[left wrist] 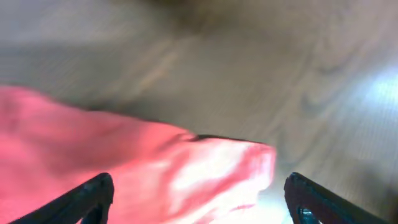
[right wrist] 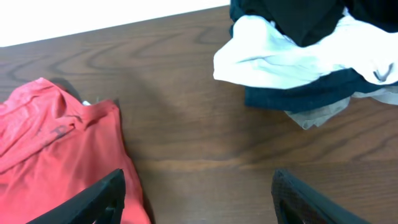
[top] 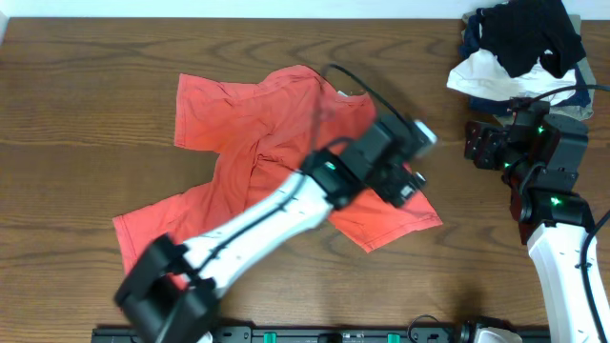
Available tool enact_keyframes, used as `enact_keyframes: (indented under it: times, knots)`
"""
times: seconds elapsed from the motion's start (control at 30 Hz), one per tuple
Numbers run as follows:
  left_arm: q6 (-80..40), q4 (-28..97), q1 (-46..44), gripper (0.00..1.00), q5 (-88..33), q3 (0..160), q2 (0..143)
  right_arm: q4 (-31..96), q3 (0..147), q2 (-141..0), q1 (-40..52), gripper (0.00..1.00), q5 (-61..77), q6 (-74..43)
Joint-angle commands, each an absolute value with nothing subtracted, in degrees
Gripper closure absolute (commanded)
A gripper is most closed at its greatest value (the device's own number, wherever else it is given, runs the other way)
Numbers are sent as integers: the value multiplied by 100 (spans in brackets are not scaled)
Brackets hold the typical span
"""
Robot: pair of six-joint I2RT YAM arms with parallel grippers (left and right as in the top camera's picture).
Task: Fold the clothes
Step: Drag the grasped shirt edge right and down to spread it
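The coral-red T-shirt (top: pixel 257 143) lies crumpled on the wooden table, spread from upper left to lower right. My left gripper (top: pixel 410 181) hovers over the shirt's right part, jaws wide open and empty; in the blurred left wrist view the red cloth (left wrist: pixel 143 174) lies between and below the fingers (left wrist: pixel 199 199). My right gripper (top: pixel 481 143) is open and empty over bare table to the right of the shirt; its wrist view shows the shirt's edge (right wrist: pixel 56 149) by its left finger (right wrist: pixel 196 199).
A heap of black, white, navy and tan garments (top: pixel 519 52) sits at the table's far right corner, just behind the right gripper; it also shows in the right wrist view (right wrist: pixel 305 56). The table's front edge carries a black rail (top: pixel 315 333).
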State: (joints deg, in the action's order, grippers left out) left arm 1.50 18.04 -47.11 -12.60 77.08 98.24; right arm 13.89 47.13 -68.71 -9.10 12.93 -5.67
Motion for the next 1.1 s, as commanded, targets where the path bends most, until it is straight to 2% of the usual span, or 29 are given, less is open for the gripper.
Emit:
enact_keyframes:
  times: [0.0,0.13,0.27,0.4,0.5,0.77,0.83,0.9,1.07]
  knots:
    - [141,2119,-3933,8,-961,7806,9015,1380,4801,-6794,-932,27,1697,-609]
    - [3,3100,-2886,8,-958,7804,8750,1382,4801,-6794,-851,27,2021,-615]
    - [-733,4519,-1920,7,-827,7789,8799,1400,4799,-6818,-545,28,2040,-591]
    - [-1732,5728,-1409,7,-93,7684,8737,1363,4799,-6928,-268,28,1925,-593]
    - [-2401,6250,-1420,8,438,7378,8399,1280,4799,-7083,-180,28,1778,-593]
    - [-3553,5745,-1573,10,548,5183,6499,1009,4799,-7465,-180,27,1782,-593]
    - [-3728,5468,-1586,15,327,4595,6200,961,4799,-7531,-180,27,1782,-596]
    - [-3841,5157,-1651,28,62,4119,6104,939,4799,-7566,-180,28,1785,-596]
    - [-4394,4735,-1712,34,242,3509,6451,972,4799,-7566,-180,28,1835,-598]
